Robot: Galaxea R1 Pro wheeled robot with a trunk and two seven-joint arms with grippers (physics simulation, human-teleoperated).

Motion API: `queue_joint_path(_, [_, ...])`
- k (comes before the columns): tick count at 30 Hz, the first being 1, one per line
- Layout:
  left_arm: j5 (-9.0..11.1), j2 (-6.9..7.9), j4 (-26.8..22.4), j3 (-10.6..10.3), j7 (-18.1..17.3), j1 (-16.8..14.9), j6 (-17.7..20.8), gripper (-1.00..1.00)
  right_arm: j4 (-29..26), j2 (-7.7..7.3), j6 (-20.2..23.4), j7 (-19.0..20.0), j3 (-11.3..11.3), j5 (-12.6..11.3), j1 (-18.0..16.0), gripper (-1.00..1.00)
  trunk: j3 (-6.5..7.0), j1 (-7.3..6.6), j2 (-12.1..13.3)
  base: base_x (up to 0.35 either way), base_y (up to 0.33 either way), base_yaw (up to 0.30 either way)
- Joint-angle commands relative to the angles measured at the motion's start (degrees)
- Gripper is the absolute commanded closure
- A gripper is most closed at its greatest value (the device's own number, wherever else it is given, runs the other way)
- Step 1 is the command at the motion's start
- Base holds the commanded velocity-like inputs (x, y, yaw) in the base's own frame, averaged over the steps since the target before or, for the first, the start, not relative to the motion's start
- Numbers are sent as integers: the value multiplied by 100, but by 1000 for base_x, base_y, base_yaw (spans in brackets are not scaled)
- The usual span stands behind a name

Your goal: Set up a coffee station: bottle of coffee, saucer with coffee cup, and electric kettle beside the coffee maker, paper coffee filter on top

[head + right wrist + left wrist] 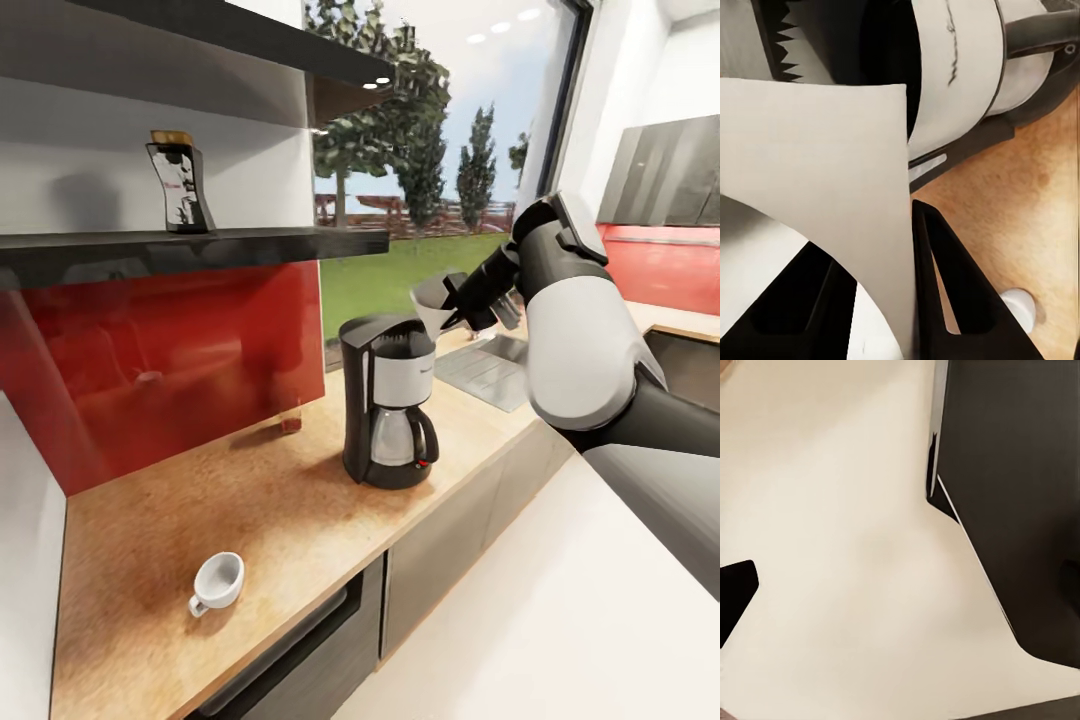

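The black coffee maker (388,410) with its steel carafe stands on the tan kitchen countertop (270,520). Just above and behind its top, my right gripper (462,300) is shut on a white paper coffee filter (432,300). In the right wrist view the filter (817,165) sits pinched between the black fingers (945,285), with the coffee maker (960,67) below. The bottle of coffee (178,185) stands upright on the dark kitchen shelf (200,245). The white coffee cup (218,582) lies near the counter's front edge. The saucer and the electric kettle are out of view.
A red backsplash (150,370) runs behind the counter, and a steel sink (490,365) lies to the right of the coffee maker. The left wrist view looks at pale floor (832,547) and a dark cabinet front (1020,495), with one black fingertip (735,592) at the edge.
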Motion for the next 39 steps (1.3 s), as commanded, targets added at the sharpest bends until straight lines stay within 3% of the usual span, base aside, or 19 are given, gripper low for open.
queue_joint_path(1, [35, 0, 6, -4, 5, -3, -27, -100, -7, 7, 54, -34, -32, -8, -8, 100, -12, 3, -12, -5, 5, -79])
queue_joint_path(16, [36, 4, 11, -4, 5, -3, -27, -100, -7, 7, 56, -35, -32, -8, -8, 100, -12, 3, -12, -1, 132, -30])
queue_joint_path(30, [43, 3, 9, -7, 5, -3, -27, -100, -7, 7, 56, -35, -29, -8, -7, 100, -12, 3, -12, 0, 13, -41])
queue_joint_path(39, [44, 1, 14, -4, 7, -3, -27, -100, -5, 7, 56, -35, -25, -8, -8, 100, -12, 3, -12, 0, 195, -47])
